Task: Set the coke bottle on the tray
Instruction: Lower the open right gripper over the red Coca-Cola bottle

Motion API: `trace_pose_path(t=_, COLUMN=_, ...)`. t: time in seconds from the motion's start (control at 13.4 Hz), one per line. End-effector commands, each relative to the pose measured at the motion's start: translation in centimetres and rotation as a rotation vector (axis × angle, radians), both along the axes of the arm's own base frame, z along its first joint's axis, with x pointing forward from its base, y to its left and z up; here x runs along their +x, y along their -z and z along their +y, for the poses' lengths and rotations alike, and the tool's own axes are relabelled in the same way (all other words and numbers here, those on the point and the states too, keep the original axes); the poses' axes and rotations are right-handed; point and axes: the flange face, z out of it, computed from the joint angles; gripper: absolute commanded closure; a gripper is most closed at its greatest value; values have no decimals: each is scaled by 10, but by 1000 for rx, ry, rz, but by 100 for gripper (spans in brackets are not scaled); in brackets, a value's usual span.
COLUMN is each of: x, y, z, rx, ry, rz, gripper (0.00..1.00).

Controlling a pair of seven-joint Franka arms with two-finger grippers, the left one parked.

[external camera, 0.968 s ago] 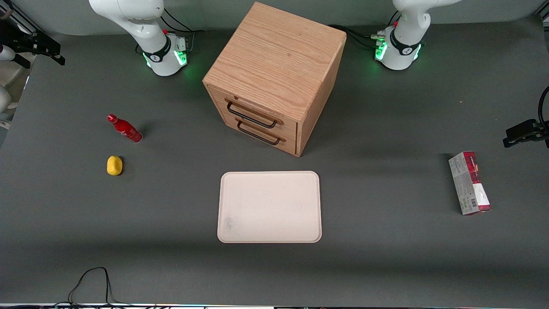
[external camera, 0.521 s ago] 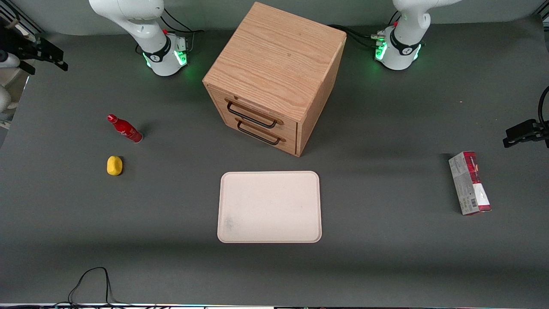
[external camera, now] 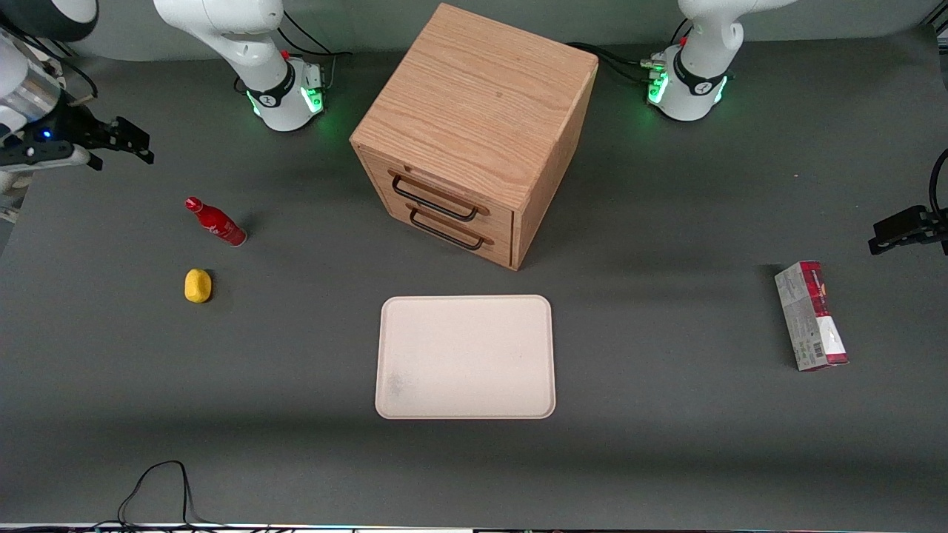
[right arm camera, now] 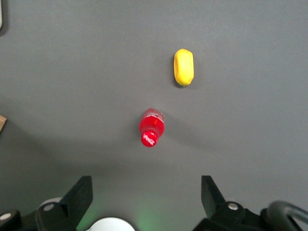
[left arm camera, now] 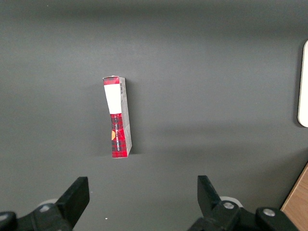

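We see the dark grey table point(external camera: 666, 444) carrying everything. Largest on it is the wooden cabinet point(external camera: 478, 126), set at an angle, with two drawers one above the other, each with a dark wire handle point(external camera: 437, 198). In front of the cabinet, nearer the front camera, lies the tray point(external camera: 465, 357), flat and with nothing on it.

Toward the parked arm's end of the table we find a red-and-grey carton point(external camera: 811, 314) lying on its side, well apart from the tray.

The claw point(external camera: 137, 146) hangs above the table at the working arm's end. We see its two fingers point(right arm camera: 79, 195) spread wide in the right wrist view, with nothing between them.

The coke bottle point(external camera: 215, 221) stands upright on the table at the working arm's end, well apart from the tray and nearer the front camera than the claw. From the wrist we look down on its red cap point(right arm camera: 149, 138), with the bottle point(right arm camera: 152, 126) clear of both fingers.

Smallest is a yellow lump point(external camera: 198, 286), near the bottle and nearer the front camera than it, not touching it.
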Motion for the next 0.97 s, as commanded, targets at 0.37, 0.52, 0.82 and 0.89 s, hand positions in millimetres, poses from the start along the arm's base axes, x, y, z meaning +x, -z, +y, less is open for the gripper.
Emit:
trace_pose_path(t=0.37, x=3, y=84, z=-11, rx=14, ry=37, rz=-24, gripper=0)
trace_pose_path(t=0.52, x=1, y=104, z=-11, rx=15, ry=39, rz=-25, gripper=0)
trace_pose_path(t=0.82, x=-4, y=131, z=-7, rx=16, ry=38, rz=-20, gripper=0)
trace_pose_path(t=0.89, x=-2, y=133, z=-3, rx=16, ry=28, rz=-21, gripper=0)
